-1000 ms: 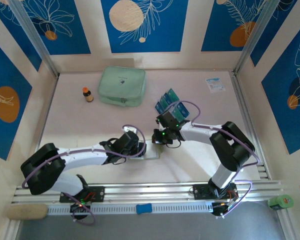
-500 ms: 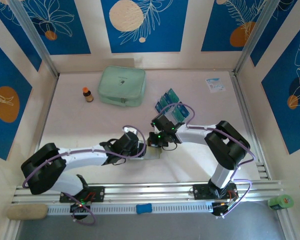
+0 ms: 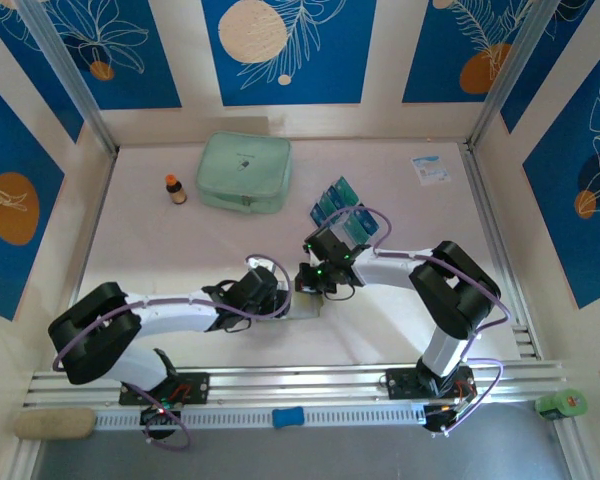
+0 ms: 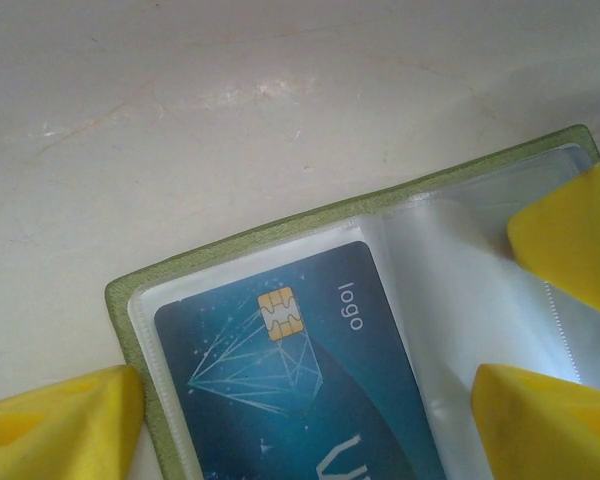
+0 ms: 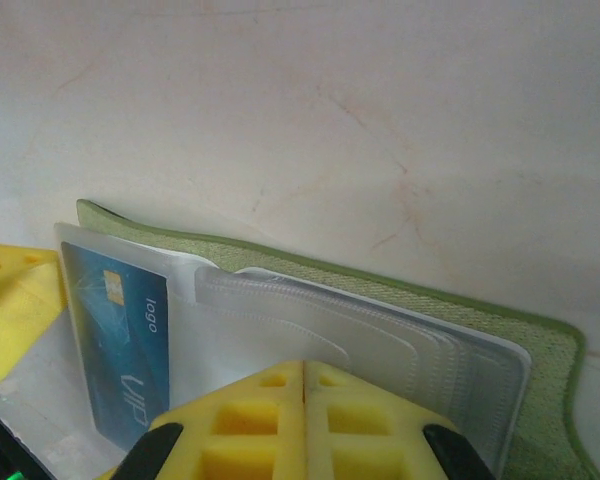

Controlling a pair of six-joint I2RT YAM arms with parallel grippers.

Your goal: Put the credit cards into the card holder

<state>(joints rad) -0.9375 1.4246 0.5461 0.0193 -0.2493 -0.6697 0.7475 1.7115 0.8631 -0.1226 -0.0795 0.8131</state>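
While the card holder [image 5: 545,400] lies open on the table [image 3: 180,250] near the front edge, both grippers meet over it. The left gripper [image 4: 305,425] has its yellow fingers [image 4: 60,420] spread wide, one off the holder's olive corner and the other over the clear sleeves [image 4: 450,290]. One blue card [image 4: 300,370] (chip and the word "logo" showing) sits in a sleeve between them. The right gripper [image 5: 305,400] comes from the opposite side with its pads pressed together, their tips at the near edge of the stacked sleeves. Whether they pinch a sleeve cannot be told. The remaining credit cards [image 3: 335,203] lie fanned behind the right wrist, well apart from the holder.

Compared with a second ago, the right wrist has swung leftward, closer to the left gripper, and the left arm's elbow has shifted slightly. The mint pouch [image 3: 245,172], small bottle [image 3: 175,188] and paper packet [image 3: 430,168] have not moved.
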